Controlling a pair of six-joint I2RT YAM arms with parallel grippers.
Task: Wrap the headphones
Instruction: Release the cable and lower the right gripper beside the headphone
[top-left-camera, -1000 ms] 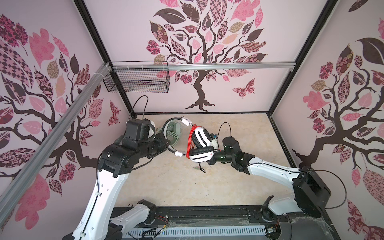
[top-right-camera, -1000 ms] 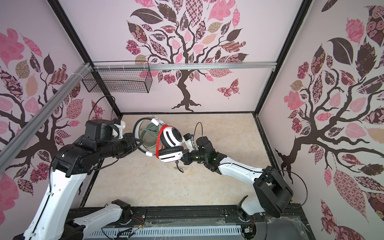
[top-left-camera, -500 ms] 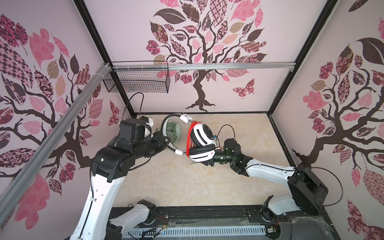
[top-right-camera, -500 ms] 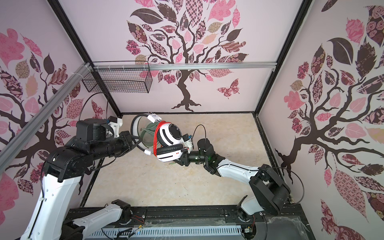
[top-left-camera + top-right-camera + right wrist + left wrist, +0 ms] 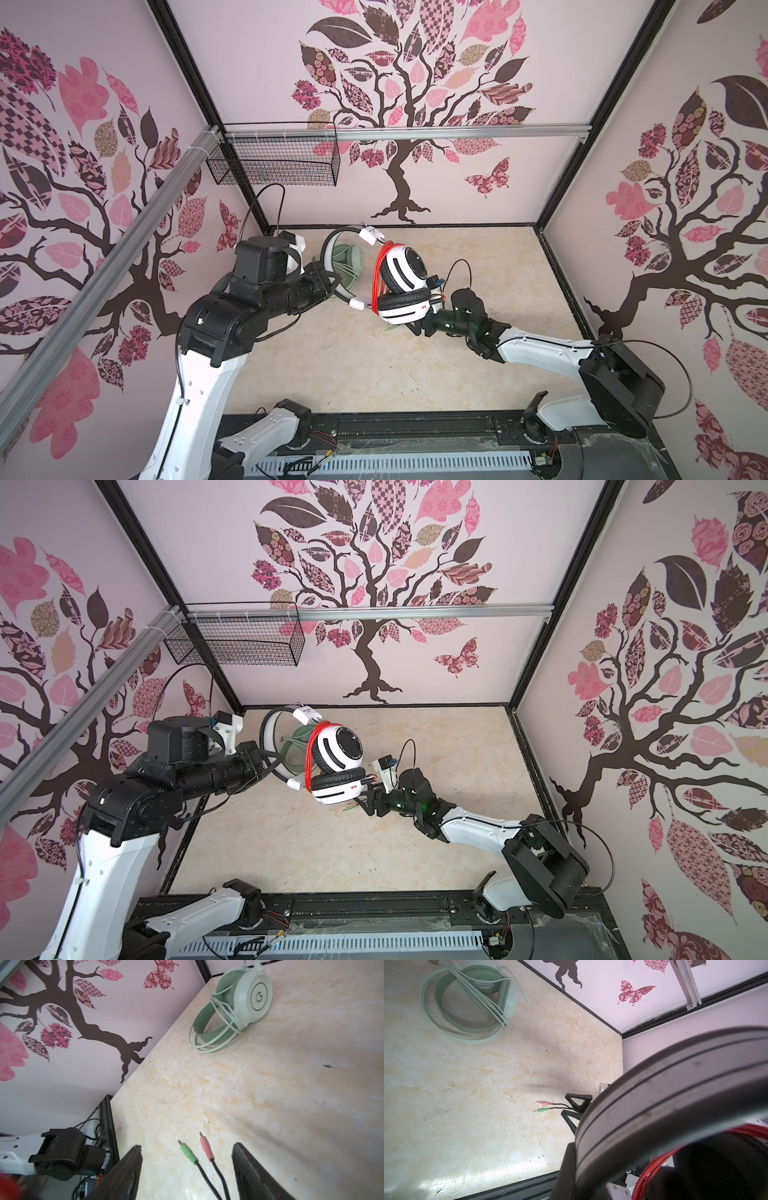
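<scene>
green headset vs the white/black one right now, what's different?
1. Pose: the mint-green headphones lie on the table. The white-and-black headphones are up in the air, band pinched by the left gripper.
2. Cord: the mint-green pair's pale cord is wound on. The white-and-black pair's red cord is wound too, but its two plugs stick out loose between the right gripper's open fingers.
Shared: both are over-ear.
</scene>
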